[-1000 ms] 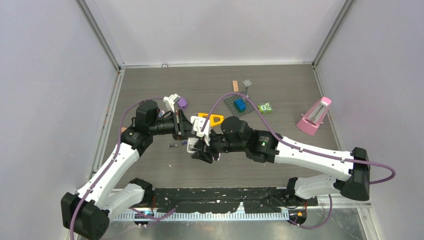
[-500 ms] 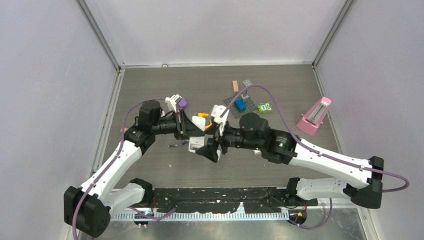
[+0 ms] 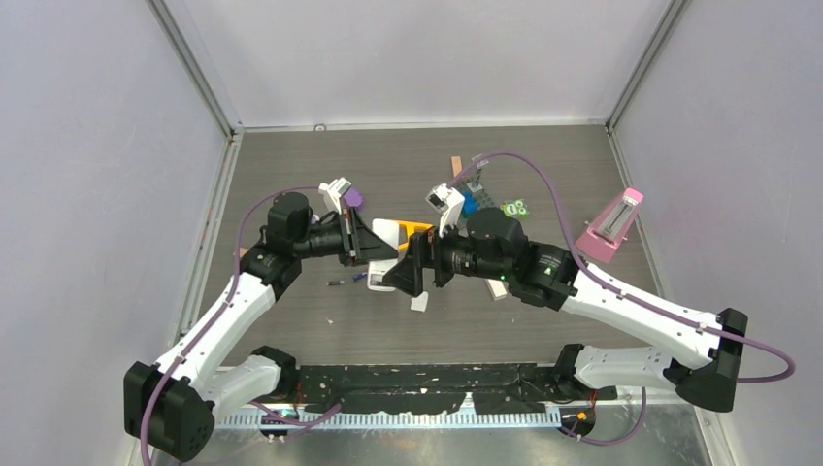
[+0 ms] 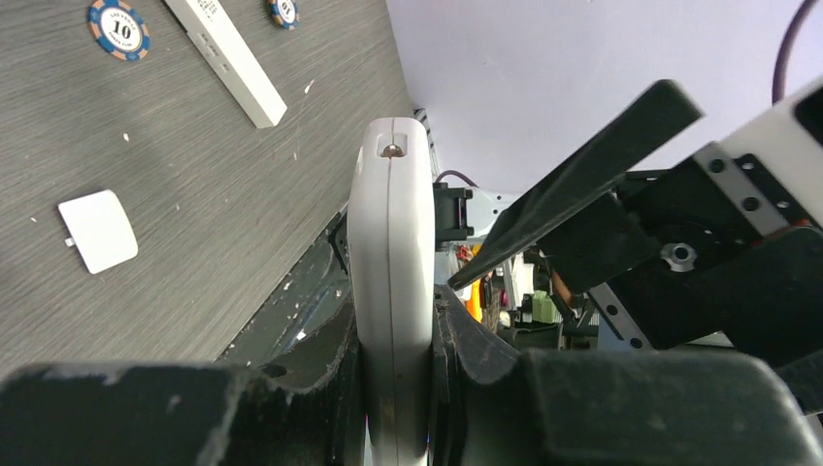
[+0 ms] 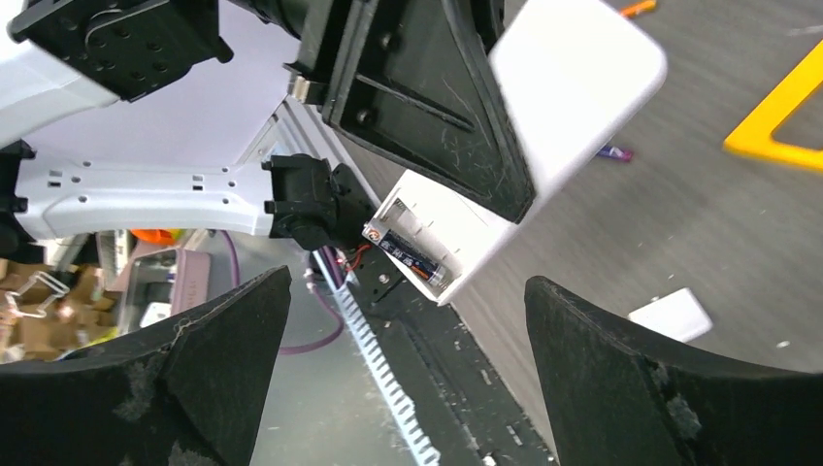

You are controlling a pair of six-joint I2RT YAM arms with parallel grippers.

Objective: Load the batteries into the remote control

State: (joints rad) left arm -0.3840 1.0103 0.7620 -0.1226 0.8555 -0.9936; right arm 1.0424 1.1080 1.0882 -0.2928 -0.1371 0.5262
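Remote control (image 4: 391,252) held up off the table (image 3: 291,165), one battery (image 5: 415,258) seemingly seated in its open bay (image 5: 432,238).
Left gripper (image 4: 393,325) clamps the remote edgewise; right gripper (image 5: 406,291) faces the bay, jaws wide and empty. Beside the remote lie two loose batteries (image 3: 336,282) and the cover (image 3: 419,302). Next: return to the bay, press or adjust the battery already there.

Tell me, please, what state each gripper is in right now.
Left gripper: closed on the remote control.
Right gripper: open, holding nothing.
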